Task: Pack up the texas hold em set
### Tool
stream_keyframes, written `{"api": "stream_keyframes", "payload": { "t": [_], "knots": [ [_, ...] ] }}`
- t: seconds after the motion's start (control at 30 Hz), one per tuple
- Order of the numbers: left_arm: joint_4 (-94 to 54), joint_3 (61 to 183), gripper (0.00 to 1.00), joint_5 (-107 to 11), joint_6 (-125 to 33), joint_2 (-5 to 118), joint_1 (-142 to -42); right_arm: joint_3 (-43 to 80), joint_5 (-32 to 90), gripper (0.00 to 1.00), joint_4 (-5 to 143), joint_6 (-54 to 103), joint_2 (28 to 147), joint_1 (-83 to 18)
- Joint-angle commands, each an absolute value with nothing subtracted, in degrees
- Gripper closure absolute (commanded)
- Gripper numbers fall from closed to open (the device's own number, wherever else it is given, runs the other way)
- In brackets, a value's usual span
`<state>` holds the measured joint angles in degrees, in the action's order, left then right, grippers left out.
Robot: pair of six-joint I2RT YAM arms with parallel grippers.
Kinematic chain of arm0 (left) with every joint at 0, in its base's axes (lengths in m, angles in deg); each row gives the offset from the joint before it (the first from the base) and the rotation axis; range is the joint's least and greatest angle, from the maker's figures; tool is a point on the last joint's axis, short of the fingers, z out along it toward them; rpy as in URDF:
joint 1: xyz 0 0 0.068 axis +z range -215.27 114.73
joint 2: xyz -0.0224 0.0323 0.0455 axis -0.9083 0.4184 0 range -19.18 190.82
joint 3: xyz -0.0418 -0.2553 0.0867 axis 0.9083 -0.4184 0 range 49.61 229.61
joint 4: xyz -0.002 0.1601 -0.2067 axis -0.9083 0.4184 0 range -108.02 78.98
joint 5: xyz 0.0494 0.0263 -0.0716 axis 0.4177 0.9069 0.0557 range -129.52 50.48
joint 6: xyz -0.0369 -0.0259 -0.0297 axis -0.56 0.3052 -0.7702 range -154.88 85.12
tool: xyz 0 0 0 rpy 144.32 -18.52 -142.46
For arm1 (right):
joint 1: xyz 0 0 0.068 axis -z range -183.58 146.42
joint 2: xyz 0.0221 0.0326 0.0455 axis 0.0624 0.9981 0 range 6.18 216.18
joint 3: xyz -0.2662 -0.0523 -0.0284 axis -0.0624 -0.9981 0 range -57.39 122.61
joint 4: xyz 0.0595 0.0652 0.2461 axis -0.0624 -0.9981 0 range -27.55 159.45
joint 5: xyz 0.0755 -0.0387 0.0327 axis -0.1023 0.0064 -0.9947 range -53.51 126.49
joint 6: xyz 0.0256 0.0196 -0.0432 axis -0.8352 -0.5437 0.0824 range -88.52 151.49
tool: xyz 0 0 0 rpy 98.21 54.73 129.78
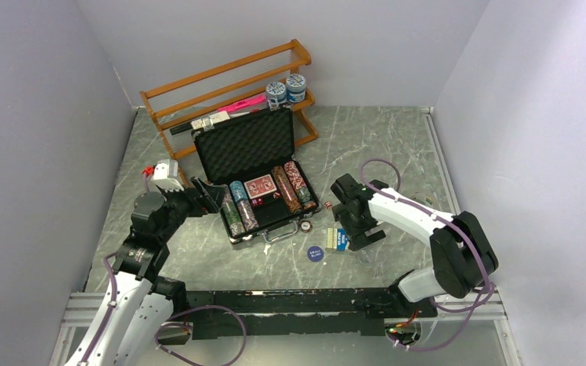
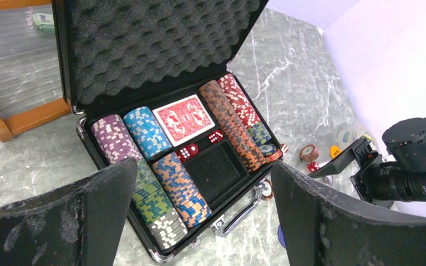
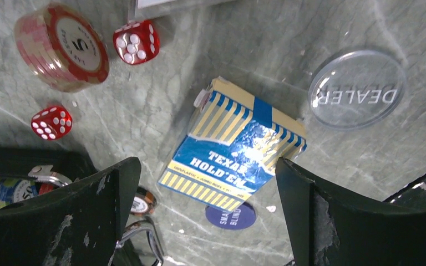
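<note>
Well, the packing is partly done. My left claw (image 2: 202,166) stands wide with nothing in it, facing the open briefcase (image 2: 155,44) straight ahead. Inside the case, just beyond my fingers, the chip stacks (image 2: 172,183) already lie in their rows, the red deck (image 2: 184,118) sits in its slot, and three dice (image 2: 188,152) rest beside it. One black pocket (image 2: 213,172) next to the red deck is bare; I judge it is meant for the second deck.

My right claw (image 3: 204,166) is also spread wide and empty, hanging over the loose pieces on the table outside the case. The blue deck (image 3: 236,147) lies flat directly below it, between the fingers but untouched. Past one finger sits the clear dealer button (image 3: 356,88). Past the other are a short red chip stack (image 3: 61,47) and two red dice (image 3: 136,41). A blue blind disc (image 3: 230,216) peeks from under the deck's edge, nearer my palm.

So what is left, as I read it: the blue deck, the loose chips, the dice and the discs go in, then the lid comes down.
</note>
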<state>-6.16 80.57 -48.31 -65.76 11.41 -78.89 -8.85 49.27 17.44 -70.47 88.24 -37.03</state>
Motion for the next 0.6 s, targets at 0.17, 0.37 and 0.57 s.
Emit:
{"api": "stream_keyframes", "payload": {
  "t": [0.17, 0.37, 0.57],
  "knots": [
    [-6.9, 82.0, 0.05, -49.0, -64.4, 13.1, -78.9, -11.5, 43.3, 0.02, 20.0, -74.7, 85.8, -37.2],
    [-6.8, 81.9, 0.05, -49.6, -64.5, 13.1, -78.9, -12.0, 43.0, 0.01, 21.2, -76.7, 87.0, -37.1],
    [-6.4, 82.4, 0.05, -49.1, -64.0, 13.0, -78.9, -10.5, 45.5, 0.02, 20.1, -76.9, 90.6, -36.8]
  ]
}}
